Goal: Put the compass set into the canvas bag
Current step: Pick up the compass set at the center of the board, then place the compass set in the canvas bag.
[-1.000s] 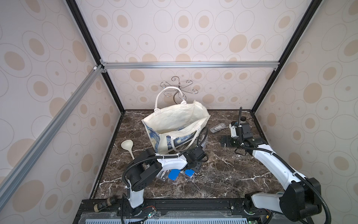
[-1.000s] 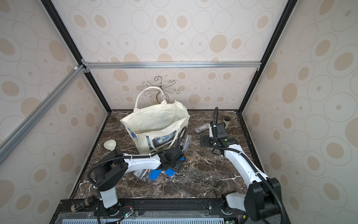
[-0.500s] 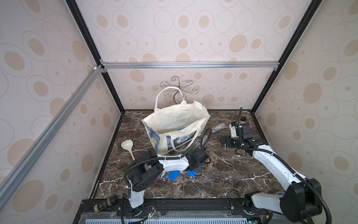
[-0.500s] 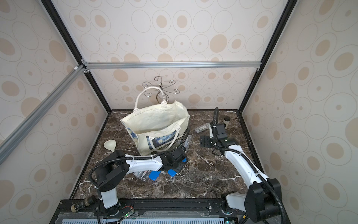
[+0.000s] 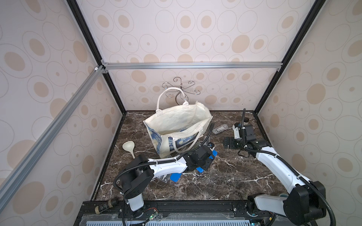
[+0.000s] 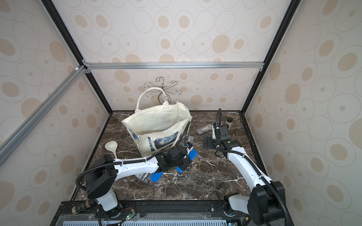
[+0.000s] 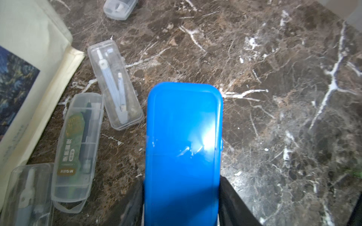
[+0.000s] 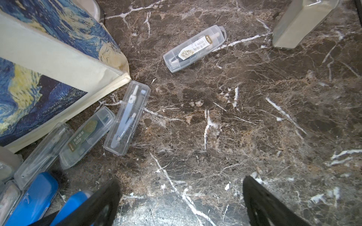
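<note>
Left tool (image 7: 181, 187) clamped on blue compass set (image 7: 184, 137), long axis straight ahead; canvas bag (image 5: 176, 121) just beside my tool, mouth above it.

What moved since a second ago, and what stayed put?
The left gripper, shut on the blue case, carried it a little to the right along the front of the bag. The case was newly grabbed and lifted off the table; nothing was let go. The bag, the open right gripper, the spoon and the clear cases stayed put.
</note>
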`<state>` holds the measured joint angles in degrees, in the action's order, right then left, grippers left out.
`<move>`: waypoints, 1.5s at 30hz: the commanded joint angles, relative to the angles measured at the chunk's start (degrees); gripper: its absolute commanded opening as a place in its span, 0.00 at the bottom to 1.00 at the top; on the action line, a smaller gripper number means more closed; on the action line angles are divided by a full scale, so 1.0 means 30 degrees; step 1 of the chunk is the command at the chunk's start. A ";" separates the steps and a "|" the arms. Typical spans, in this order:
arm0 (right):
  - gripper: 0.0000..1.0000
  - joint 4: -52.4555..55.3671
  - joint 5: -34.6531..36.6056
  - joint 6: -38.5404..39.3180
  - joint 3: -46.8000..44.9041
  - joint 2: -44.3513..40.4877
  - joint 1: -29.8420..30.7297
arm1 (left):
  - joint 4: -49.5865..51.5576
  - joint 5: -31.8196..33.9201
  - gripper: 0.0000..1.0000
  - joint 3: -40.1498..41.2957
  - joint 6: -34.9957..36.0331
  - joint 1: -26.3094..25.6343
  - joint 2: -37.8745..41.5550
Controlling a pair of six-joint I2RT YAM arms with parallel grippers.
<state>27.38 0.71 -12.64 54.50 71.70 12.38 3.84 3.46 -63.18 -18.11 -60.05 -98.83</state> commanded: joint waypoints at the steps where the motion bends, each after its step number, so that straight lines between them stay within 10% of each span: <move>1: 1.00 -0.0045 0.0568 -0.0321 -0.0354 -0.0441 -0.0278 | -0.1275 -0.0744 0.52 -0.1049 0.1554 -0.0168 0.0764; 25: 1.00 -0.0184 0.0058 -0.0401 -0.0416 -0.0359 -0.0787 | 0.1478 0.2974 0.56 -0.8523 0.6551 0.2017 0.2718; 45: 1.00 -0.0285 -0.0092 -0.0537 -0.0354 0.0186 -0.0789 | 0.3161 0.4754 0.58 -0.7028 0.9186 0.8141 0.1382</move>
<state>26.92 0.62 -13.69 53.65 71.57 10.46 11.92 15.70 -85.54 6.00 -35.77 -93.19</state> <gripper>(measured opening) 0.995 0.578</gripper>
